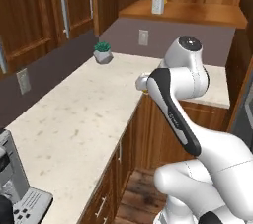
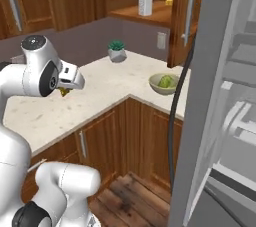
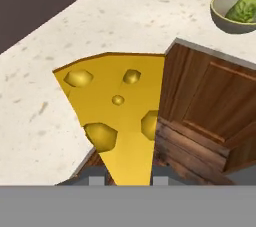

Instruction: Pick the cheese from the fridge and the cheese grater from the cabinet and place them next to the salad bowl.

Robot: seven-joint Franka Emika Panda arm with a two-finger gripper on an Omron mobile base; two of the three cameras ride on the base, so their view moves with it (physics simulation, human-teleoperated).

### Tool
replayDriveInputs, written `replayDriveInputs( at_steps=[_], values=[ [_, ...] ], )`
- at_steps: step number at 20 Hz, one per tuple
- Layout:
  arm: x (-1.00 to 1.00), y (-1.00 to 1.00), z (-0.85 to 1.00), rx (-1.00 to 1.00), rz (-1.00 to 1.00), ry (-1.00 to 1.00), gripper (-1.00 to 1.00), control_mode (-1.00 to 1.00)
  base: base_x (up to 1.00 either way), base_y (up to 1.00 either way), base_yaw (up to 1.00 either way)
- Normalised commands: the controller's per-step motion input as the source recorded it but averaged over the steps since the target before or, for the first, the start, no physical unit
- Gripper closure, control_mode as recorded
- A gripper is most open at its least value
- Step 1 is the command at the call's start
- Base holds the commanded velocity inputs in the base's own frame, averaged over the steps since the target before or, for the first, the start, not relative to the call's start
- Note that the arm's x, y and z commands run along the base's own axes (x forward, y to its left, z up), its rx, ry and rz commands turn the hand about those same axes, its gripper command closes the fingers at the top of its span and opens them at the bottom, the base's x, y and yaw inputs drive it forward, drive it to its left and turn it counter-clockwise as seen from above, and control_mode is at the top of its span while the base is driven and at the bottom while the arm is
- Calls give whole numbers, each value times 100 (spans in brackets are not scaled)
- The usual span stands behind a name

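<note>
My gripper [image 3: 129, 178] is shut on the golden-yellow cheese [image 3: 120, 116], a wedge with holes that hangs over the counter's inner corner. From the right base view the gripper [image 2: 70, 85] is above the counter's front edge, with a bit of the cheese [image 2: 64, 91] under it. The beige salad bowl [image 3: 235, 11] with its green ball rests on the counter further along, also bowl [image 2: 165, 83]. On the open cabinet's wooden shelf [image 1: 197, 15] the silver cheese grater [image 1: 158, 0] stands upright, also grater [image 2: 145, 1]. The light-grey fridge [image 2: 220, 121] stands open at the right.
A small potted plant [image 1: 103, 53] sits near the back wall, also plant [image 2: 117, 51]. A grey coffee machine [image 1: 15, 188] stands at the counter's near left end. Wooden wall cabinets [image 1: 44, 11] hang above. The fridge door blocks the right side; the floor [image 2: 125, 196] lies below.
</note>
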Motion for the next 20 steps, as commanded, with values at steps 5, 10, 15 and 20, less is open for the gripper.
replayDriveInputs(
  at_steps=[5,10,15,20],
  values=[
    [0,0,0,0,0,0,100,100,46,15,-55],
    [0,0,0,0,0,0,100,100,42,18,-56],
    [0,0,0,0,0,0,100,100,47,32,-32],
    [0,0,0,0,0,0,100,100,32,36,-20]
  ],
)
